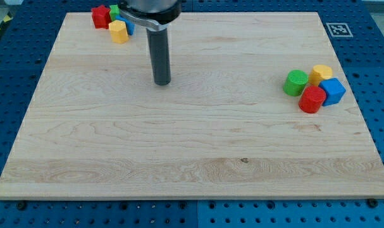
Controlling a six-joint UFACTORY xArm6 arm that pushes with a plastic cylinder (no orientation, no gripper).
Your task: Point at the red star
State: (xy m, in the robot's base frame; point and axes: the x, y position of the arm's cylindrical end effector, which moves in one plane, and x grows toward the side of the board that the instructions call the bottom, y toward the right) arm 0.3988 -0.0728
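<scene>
The red star [101, 16] lies at the board's top left corner, in a small cluster with a green block [114, 11], a yellow block [118, 31] and a blue block [130, 27] partly hidden behind the arm. My tip [162, 82] is moving just over the board below and to the right of that cluster, about a hundred pixels from the red star. It touches no block.
A second cluster sits at the view's right: a green cylinder [296, 83], a yellow block [321, 74], a blue cube [333, 91] and a red cylinder [312, 99]. The wooden board [192, 145] lies on a blue perforated table. A marker tag [338, 29] is past the top right corner.
</scene>
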